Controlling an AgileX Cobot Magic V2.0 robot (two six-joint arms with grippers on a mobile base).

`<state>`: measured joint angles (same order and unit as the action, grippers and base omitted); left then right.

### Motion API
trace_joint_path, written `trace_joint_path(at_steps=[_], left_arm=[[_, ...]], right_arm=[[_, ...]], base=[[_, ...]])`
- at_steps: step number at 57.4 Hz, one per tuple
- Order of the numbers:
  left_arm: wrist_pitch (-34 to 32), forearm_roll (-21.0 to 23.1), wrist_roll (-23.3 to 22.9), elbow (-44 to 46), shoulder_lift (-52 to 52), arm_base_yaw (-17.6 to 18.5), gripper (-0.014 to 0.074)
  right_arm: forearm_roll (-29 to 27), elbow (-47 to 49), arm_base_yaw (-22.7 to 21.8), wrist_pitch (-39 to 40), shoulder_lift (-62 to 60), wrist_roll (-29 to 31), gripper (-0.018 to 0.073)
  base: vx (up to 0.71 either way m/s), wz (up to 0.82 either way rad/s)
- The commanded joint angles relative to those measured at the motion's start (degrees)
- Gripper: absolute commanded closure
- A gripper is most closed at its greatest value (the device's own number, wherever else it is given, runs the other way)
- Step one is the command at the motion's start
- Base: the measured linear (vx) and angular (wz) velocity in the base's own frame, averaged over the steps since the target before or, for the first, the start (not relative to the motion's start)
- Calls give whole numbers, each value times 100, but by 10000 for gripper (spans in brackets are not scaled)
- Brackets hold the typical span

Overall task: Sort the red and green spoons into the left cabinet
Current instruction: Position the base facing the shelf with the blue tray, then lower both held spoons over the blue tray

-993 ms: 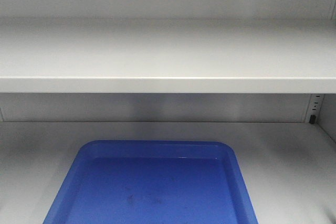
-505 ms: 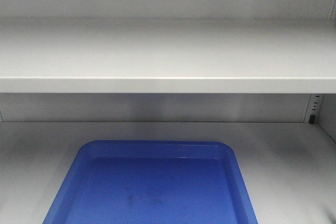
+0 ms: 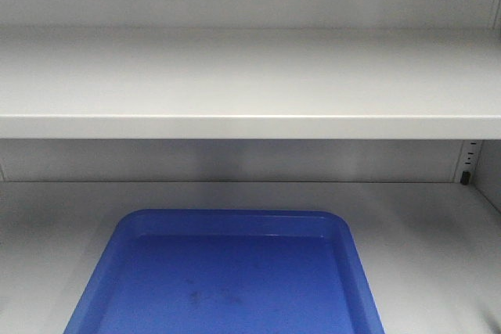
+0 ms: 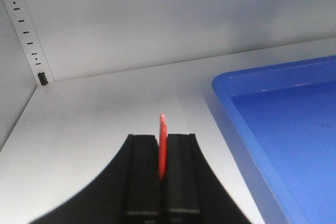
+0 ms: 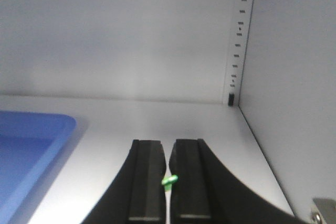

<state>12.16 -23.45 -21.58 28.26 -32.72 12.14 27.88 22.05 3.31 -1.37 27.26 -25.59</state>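
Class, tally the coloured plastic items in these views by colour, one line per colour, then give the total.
Red: 1, the red spoon
Green: 1, the green spoon
Blue: 1, the blue tray
Total: 3

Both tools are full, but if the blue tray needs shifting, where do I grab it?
Take the blue tray by its raised rim, from above, one finger inside the wall and one outside; the flat floor offers nothing to pinch. The left rim lies nearest the left tool, now shut on the red spoon.
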Motion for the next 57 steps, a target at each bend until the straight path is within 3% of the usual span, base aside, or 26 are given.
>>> trace_joint_path(at_steps=[1, 19, 26, 35, 44, 52, 57], left_arm=[[-451, 16, -72, 166, 6, 35, 603], [-1216, 30, -177, 166, -7, 35, 603], [-1802, 128, -543, 166, -99, 35, 603], [-2595, 231, -1234, 166, -371, 35, 603], [-2796, 226, -1661, 166, -753, 40, 603], [-3421, 214, -1873, 166, -1065, 40, 603], [-3864, -120, -2406, 166, -1299, 44, 603]], right_arm=[[73, 198, -7, 574, 18, 27, 562], [53, 198, -7, 859, 39, -8, 562], [47, 198, -7, 1075, 161, -158, 562], [123, 198, -2, 2111, 515, -727, 562], [977, 198, -2, 2923, 1012, -1556, 562], [1727, 205, -2, 3760, 1597, -2348, 562], [1923, 204, -2, 4301, 1978, -2568, 562]], base=[[0, 0], [0, 0], [0, 0], [0, 0], [0, 0], [0, 0], [0, 0]])
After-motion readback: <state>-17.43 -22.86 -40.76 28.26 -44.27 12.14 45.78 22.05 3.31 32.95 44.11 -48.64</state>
